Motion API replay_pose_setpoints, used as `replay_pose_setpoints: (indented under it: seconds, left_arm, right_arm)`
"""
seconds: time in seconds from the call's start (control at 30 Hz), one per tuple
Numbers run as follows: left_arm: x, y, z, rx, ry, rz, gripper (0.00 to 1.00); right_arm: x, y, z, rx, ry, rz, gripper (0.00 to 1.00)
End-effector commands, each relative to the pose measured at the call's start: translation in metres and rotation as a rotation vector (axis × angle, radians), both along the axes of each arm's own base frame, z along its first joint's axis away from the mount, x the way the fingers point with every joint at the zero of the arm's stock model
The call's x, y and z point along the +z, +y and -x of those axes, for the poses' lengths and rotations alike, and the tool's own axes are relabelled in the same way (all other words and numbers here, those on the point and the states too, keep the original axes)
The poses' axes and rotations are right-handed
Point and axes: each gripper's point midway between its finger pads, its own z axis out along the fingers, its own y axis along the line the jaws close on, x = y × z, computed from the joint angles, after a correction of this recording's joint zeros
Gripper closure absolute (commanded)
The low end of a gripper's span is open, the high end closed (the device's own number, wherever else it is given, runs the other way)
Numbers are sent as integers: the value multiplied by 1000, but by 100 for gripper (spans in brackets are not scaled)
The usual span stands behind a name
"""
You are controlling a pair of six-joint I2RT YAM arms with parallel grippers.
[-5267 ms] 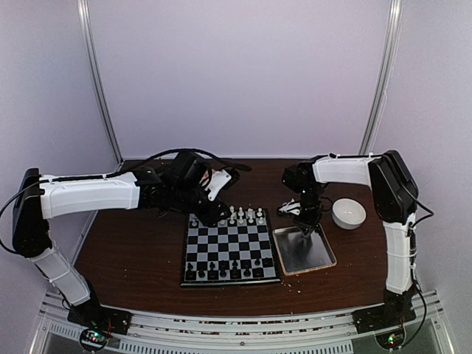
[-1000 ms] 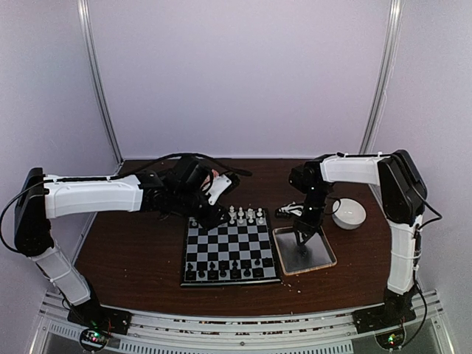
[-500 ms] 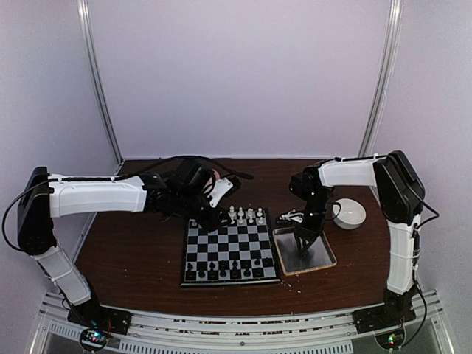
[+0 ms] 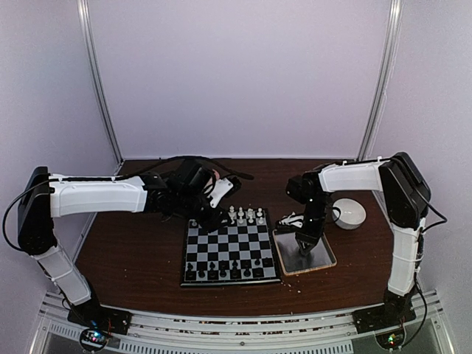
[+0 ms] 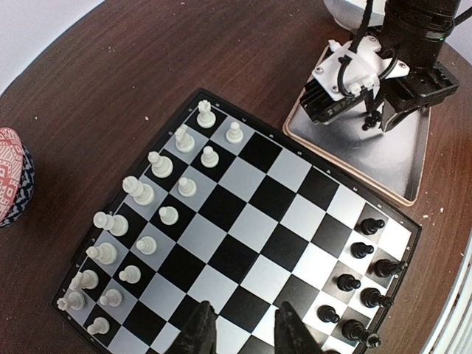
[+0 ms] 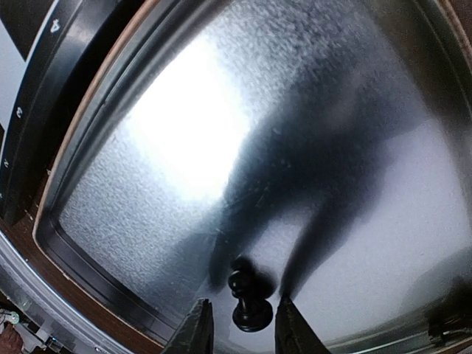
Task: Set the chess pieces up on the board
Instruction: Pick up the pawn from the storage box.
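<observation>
The board (image 4: 228, 249) (image 5: 243, 221) lies at the table's middle. White chess pieces (image 5: 147, 199) fill its far two rows and black chess pieces (image 5: 361, 280) stand along its near rows. My left gripper (image 5: 243, 328) (image 4: 212, 215) hovers open over the board's far left corner with nothing between its fingers. My right gripper (image 6: 242, 328) (image 4: 304, 242) is down in the metal tray (image 6: 184, 147). A black pawn (image 6: 249, 302) lies on the tray between its fingers, with a narrow gap still showing on the left side.
The wooden-rimmed tray (image 4: 316, 259) (image 5: 369, 166) sits right against the board's right edge. A white bowl (image 4: 348, 213) stands behind the tray at the right. A red-patterned object (image 5: 11, 173) rests on the table beyond the board's far side. Pale crumbs dot the table near the front.
My right gripper has shifted across the tray and its jaws have opened a little wider around the black pawn. The left arm has hardly moved.
</observation>
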Motion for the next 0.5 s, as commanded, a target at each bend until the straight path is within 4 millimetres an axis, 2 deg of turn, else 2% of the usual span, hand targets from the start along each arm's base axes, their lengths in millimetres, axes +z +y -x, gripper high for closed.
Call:
replay_pose_setpoints:
  seconds: [0.0, 0.27, 0.47]
  left_arm:
    - [11, -10, -8, 1, -20, 50, 72]
    - [12, -9, -8, 4, -24, 48, 72]
    - [13, -9, -8, 4, -28, 47, 72]
  right_arm:
    - [-13, 2, -12, -8, -60, 25, 68]
    - [-20, -8, -15, 27, -112, 122, 72]
    - [-23, -8, -12, 49, -126, 143, 76]
